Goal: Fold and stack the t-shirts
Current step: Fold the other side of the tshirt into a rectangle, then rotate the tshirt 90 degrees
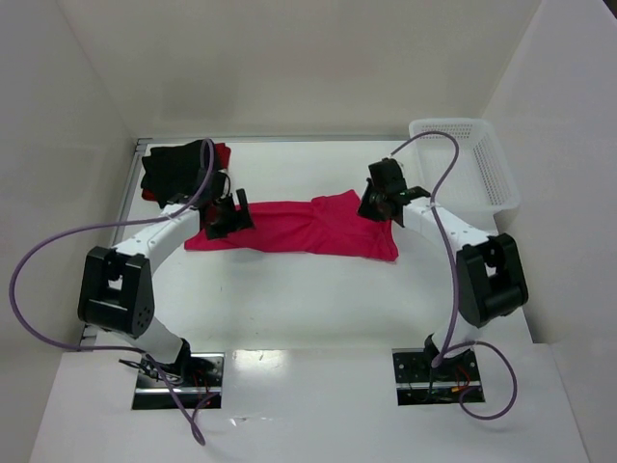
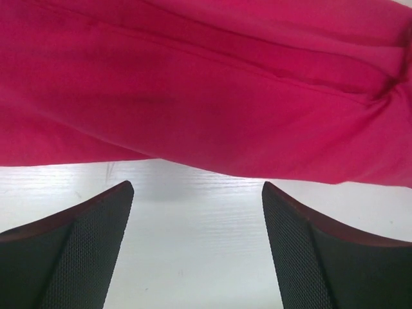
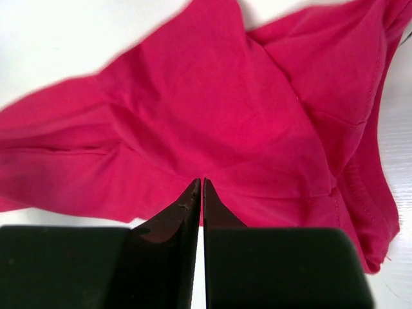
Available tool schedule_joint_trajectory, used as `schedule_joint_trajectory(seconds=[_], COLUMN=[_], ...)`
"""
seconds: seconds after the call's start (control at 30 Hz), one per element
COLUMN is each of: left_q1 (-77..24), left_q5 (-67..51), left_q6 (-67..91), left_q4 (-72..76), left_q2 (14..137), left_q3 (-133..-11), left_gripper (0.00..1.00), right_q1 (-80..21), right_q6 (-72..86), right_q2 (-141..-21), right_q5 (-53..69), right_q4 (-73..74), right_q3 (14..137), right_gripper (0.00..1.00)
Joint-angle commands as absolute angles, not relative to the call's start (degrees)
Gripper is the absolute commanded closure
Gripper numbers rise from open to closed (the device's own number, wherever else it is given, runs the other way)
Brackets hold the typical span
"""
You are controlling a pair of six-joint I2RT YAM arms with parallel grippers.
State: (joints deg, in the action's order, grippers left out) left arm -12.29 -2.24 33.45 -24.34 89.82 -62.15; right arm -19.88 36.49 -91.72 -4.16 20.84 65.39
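The crimson-pink t-shirt (image 1: 299,227) (image 2: 206,96) (image 3: 212,109) lies as a long, loosely folded strip across the middle of the table. My left gripper (image 1: 229,217) (image 2: 196,187) is open at the strip's left end, with bare table between its fingers and the cloth's edge just ahead of the tips. My right gripper (image 1: 378,204) (image 3: 201,181) is at the strip's upper right end, its jaws pressed together on nothing, above the shirt. At the back left, a folded black t-shirt (image 1: 174,169) rests on a darker red t-shirt (image 1: 224,152).
A white perforated basket (image 1: 492,183) stands at the back right, beside the right arm. White walls close in the table on the left, back and right. A purple cable loops from each arm.
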Motion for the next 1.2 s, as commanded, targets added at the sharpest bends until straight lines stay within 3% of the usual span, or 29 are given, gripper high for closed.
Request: schedule_joint_trajectory(seconds=[0.0, 0.03, 0.33, 0.37, 0.47, 0.67, 1.17], left_q1=[-12.48, -12.48, -11.87, -11.34, -11.34, -10.2, -12.56], left_q5=[2.0, 2.98, 12.13, 12.13, 12.66, 12.57, -1.47], left_q6=[34.98, 34.98, 33.75, 33.14, 32.61, 31.2, 25.31], left_q4=[-25.13, -25.66, -27.6, -28.12, -28.65, -29.79, -35.6], left_q2=[90.6, 91.4, 101.5, 102.3, 105.11, 109.33, 109.86], left_q3=[-63.8, -64.42, -71.01, -71.02, -72.5, -74.61, -71.37], left_gripper=[0.12, 0.14, 0.6, 0.7, 0.8, 0.82, 0.88], right_q1=[-19.86, -20.47, -22.15, -22.15, -22.15, -22.15, -22.15], right_q6=[36.83, 36.83, 36.3, 36.91, 36.91, 36.91, 32.78], right_q2=[-96.41, -98.16, -107.49, -108.27, -111.0, -117.06, -133.06], right_q5=[-6.59, -7.29, -13.45, -14.06, -14.06, -14.59, -14.77], right_q4=[22.85, 23.63, 29.36, 29.36, 29.52, 30.67, 33.84], right_q3=[64.34, 65.03, 72.5, 72.51, 74.96, 81.47, 105.1], right_gripper=[0.95, 1.0, 1.0, 1.0, 1.0, 1.0, 1.0])
